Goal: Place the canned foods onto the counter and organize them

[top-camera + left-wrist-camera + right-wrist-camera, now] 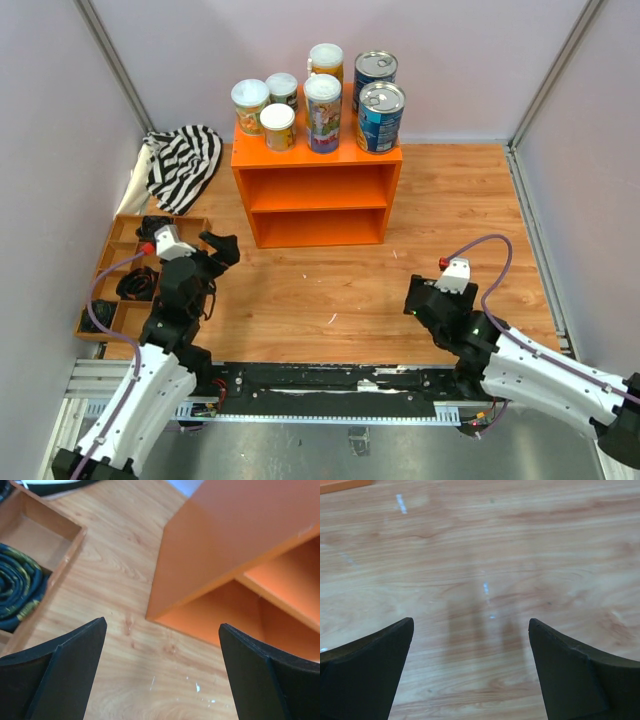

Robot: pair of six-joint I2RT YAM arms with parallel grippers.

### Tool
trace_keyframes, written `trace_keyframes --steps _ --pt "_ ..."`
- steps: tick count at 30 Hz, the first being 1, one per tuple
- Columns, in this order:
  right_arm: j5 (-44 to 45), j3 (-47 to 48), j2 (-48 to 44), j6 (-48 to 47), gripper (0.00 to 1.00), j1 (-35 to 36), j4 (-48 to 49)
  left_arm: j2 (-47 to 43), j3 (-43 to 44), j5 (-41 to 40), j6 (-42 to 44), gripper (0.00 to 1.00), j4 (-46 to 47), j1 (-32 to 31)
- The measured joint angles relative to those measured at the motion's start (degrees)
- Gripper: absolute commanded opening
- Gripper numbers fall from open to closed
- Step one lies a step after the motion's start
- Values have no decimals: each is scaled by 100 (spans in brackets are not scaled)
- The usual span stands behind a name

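Several cans stand on top of the orange counter (318,188): two wide blue cans (380,117) at the right, two tall slim colourful cans (323,112) in the middle, and three small yellowish cans (250,106) with white lids at the left. The counter's two shelves hold nothing. My left gripper (213,250) is open and empty, well above the wood floor at the counter's front left; the counter's corner shows in the left wrist view (220,545). My right gripper (422,297) is open and empty over bare wood (480,580), well in front of the counter's right side.
A low brown compartmented tray (112,262) with dark coiled items lies at the left, also in the left wrist view (30,545). A striped black-and-white cloth (185,162) lies at the back left. Grey walls enclose the wooden table.
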Motion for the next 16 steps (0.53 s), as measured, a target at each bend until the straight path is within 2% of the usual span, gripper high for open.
trace_keyframes --steps 2,3,4,7,16 --pt "260 157 361 356 98 0 -400 9 -96 -490 31 99 -46 -592" --pt "345 216 468 459 98 0 -514 33 -118 -680 37 99 -63 -645" --pt "407 267 597 557 98 0 -614 81 -129 -885 46 99 -74 -1139" --pt "520 374 918 789 98 0 -848 323 -133 -1556 81 99 -63 -1906" --pt "599 400 817 909 98 0 -968 1237 -291 -3508 262 99 192 -3842"
